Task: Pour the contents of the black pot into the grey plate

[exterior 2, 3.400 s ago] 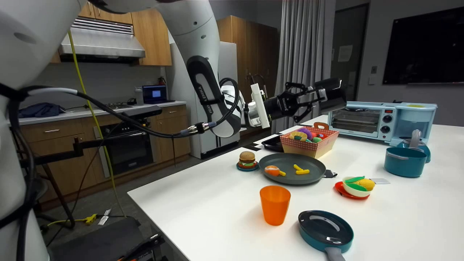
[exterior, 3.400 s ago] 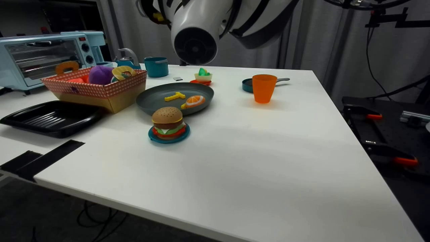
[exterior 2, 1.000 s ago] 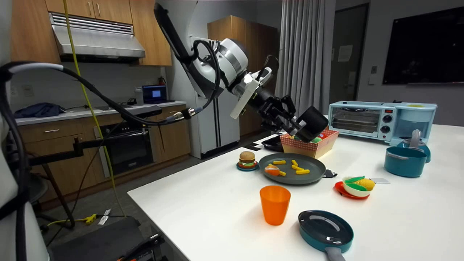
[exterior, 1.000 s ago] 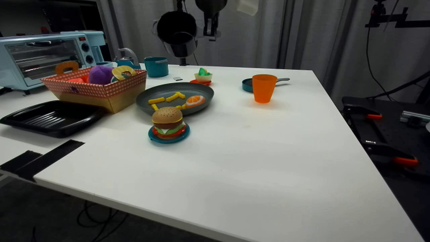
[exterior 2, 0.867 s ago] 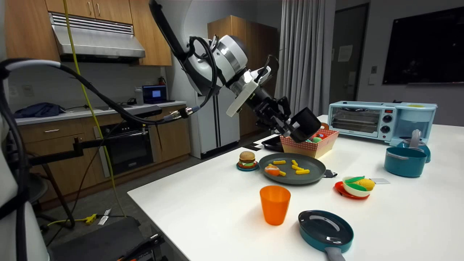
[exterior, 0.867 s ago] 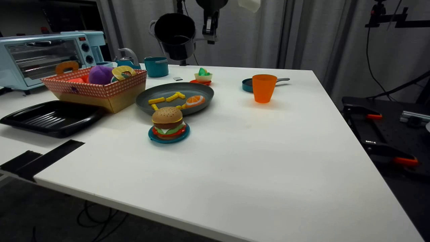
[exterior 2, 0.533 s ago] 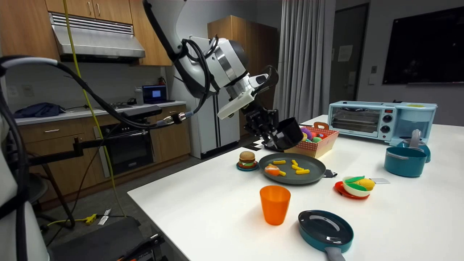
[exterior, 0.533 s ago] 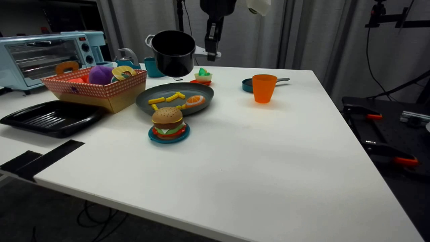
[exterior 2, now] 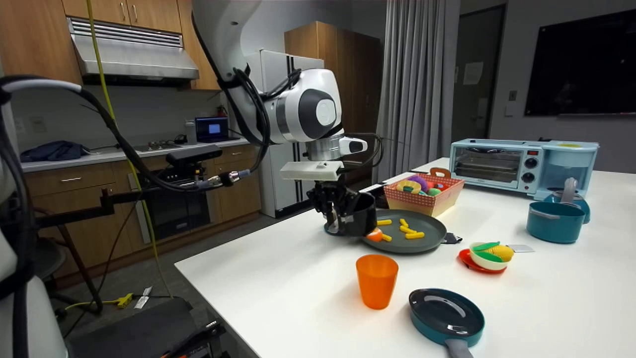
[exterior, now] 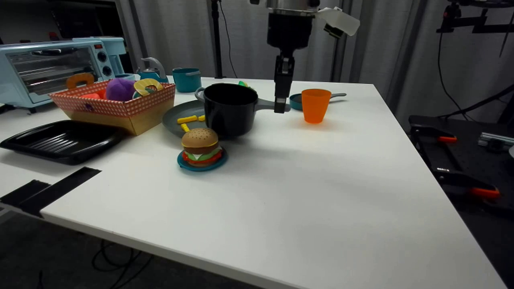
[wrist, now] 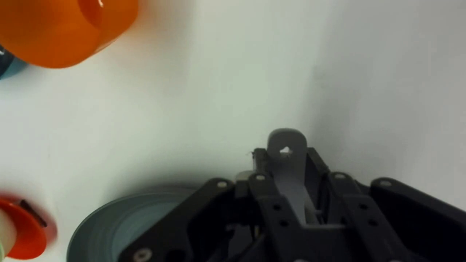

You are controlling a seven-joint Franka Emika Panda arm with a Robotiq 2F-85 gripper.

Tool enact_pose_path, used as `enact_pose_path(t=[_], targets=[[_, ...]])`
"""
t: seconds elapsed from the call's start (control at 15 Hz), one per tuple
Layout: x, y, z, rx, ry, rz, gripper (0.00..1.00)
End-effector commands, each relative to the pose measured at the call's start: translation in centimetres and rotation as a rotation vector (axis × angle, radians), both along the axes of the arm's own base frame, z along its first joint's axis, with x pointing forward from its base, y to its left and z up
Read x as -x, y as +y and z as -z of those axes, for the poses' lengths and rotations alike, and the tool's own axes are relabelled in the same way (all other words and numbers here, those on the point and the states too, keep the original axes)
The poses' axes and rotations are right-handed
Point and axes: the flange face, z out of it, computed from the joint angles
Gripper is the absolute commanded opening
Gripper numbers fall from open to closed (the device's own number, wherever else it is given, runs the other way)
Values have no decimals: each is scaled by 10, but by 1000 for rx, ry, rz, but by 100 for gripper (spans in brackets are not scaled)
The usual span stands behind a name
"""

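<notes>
My gripper (exterior: 281, 109) is shut on the grey handle (wrist: 287, 140) of the black pot (exterior: 229, 114), with a finger on each side. The pot hangs or stands upright, low over the table; whether it touches is unclear. No contents show in its dark opening. Behind it in an exterior view lies the grey plate (exterior: 170, 120), partly covered by the pot. Several yellow sticks (exterior 2: 414, 235) and an orange-and-white piece (exterior 2: 373, 234) lie on that plate. At the lower left of the wrist view, the plate's rim (wrist: 87, 222) shows.
Close to the pot sits a toy burger (exterior: 200, 146) on a teal dish. Around the plate are an orange cup (exterior 2: 377, 281), a small teal pan (exterior 2: 447, 315), a red dish with corn (exterior 2: 489, 256), a checked basket (exterior 2: 422, 199) and a black tray (exterior: 60, 140).
More yellow sticks lie on the plate than in the oldest frames. The pot, held sideways and tipped before, has turned upright, come down and moved off the plate toward the burger's side.
</notes>
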Motion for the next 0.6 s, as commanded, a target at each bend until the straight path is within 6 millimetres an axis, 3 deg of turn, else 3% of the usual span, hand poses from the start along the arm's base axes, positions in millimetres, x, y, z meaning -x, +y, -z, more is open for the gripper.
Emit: enact_pose_path(t=[0.0, 0.53], targets=[[24, -12, -8, -66, 37, -17, 7], [50, -28, -10, -62, 84, -52, 7]])
